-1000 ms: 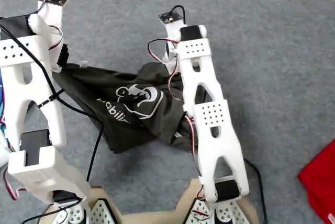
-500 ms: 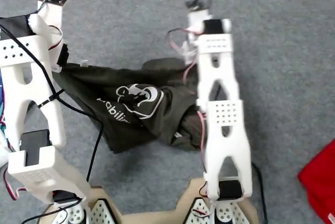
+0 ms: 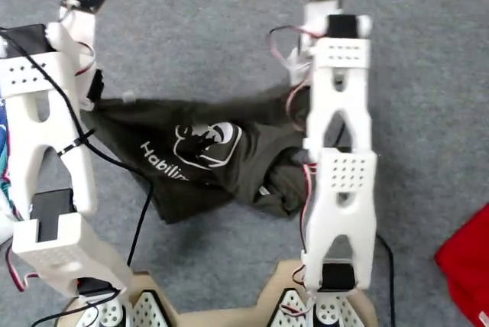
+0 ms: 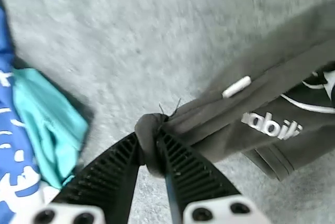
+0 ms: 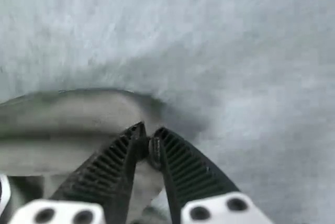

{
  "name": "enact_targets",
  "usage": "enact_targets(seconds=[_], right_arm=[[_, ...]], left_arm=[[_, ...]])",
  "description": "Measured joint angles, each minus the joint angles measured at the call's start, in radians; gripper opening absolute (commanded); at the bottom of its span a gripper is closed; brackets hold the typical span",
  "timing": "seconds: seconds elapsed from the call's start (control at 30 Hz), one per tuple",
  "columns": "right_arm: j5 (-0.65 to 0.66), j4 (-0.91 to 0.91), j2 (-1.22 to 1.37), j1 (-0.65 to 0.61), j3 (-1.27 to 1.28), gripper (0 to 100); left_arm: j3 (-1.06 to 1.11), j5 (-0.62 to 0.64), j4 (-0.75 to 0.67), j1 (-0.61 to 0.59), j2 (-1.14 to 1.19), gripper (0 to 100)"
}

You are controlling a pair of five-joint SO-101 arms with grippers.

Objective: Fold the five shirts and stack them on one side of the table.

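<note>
Two arms are stretched forward over the grey table (image 3: 191,29), one at each end of the dark shirt (image 3: 206,159), which lies spread and wrinkled between them with its white print facing up. The left arm (image 3: 46,128) reaches to the shirt's corner on its own side. The left gripper (image 4: 151,143) has its jaws nearly closed, pinching a bunched knot of this corner. The right arm (image 3: 340,151) goes across the other end of the shirt to its far edge. The right gripper (image 5: 149,139) has narrow jaws, clamped on a thin fold of the shirt's edge.

I count one dark shirt, one red cloth (image 3: 466,266), one blue cloth (image 4: 10,150) and one teal cloth (image 4: 49,127). The red cloth lies well apart from the dark shirt, on the right arm's side. The blue and teal cloths lie together near the corner which the left gripper holds.
</note>
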Motion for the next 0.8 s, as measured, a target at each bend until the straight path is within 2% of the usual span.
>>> enact_targets(seconds=[0.3, 0.5, 0.7, 0.8], right_arm=[[0.017, 0.000, -0.015, -0.072, 0.325, 7.2], [0.057, 0.000, -0.186, -0.086, 0.663, 7.8], [0.058, 0.000, -0.385, -0.084, 0.818, 21.7], [0.095, 0.000, -0.505, -0.084, 0.822, 23.1]], left_arm=[[0.064, 0.000, 0.000, 0.023, 0.000, 2], [0.064, 0.000, 0.000, 0.023, 0.000, 2], [0.143, -0.064, 0.000, 0.023, -0.002, 2], [0.227, -0.106, 0.000, 0.023, -0.002, 2]])
